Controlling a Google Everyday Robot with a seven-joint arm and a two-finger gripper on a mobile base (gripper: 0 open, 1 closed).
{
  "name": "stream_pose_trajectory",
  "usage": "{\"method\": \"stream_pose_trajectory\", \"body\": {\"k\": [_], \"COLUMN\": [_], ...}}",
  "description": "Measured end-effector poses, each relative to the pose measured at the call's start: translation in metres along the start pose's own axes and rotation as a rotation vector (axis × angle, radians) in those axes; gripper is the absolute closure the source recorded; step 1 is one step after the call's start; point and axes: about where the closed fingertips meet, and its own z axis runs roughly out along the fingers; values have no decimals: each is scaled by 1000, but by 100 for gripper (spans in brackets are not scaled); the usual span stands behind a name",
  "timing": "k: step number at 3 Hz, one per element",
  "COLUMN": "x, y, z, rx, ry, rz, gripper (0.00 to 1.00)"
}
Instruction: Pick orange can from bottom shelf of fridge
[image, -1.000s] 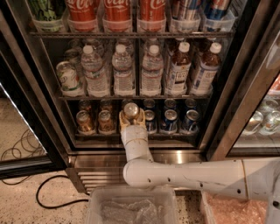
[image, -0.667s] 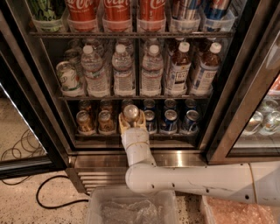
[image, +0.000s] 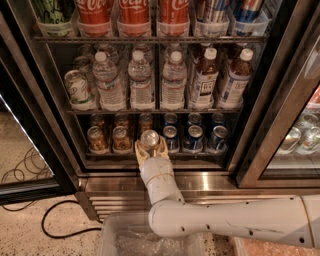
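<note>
The fridge (image: 44, 114) stands open, with a black frame and a ribbed steel base. On its bottom shelf (image: 112, 154), orange cans (image: 121, 138) stand at the left in two rows. My gripper (image: 150, 146) reaches in from below, at the front edge of this shelf. Its yellowish fingers (image: 140, 151) are closed around one orange can (image: 149, 138). That can's silver top shows between them and its body is mostly hidden. The held can is just right of the two front orange cans and left of the blue cans (image: 193, 137).
Water and tea bottles (image: 140, 80) fill the middle shelf and red cola cans (image: 134, 12) the top one. A clear plastic bin (image: 115, 239) sits on the floor below my arm. A black cable (image: 50, 220) lies at the left. A glass door (image: 295, 135) stands open at the left.
My gripper and the can in it have moved slightly toward the shelf's front edge. The other cans have not moved.
</note>
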Motion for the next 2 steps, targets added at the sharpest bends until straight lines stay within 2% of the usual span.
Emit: {"method": "stream_pose_trajectory", "body": {"k": [2], "x": [1], "y": [2], "z": [-19], "rx": [-7], "ry": [22], "rz": [6], "gripper": [100]}}
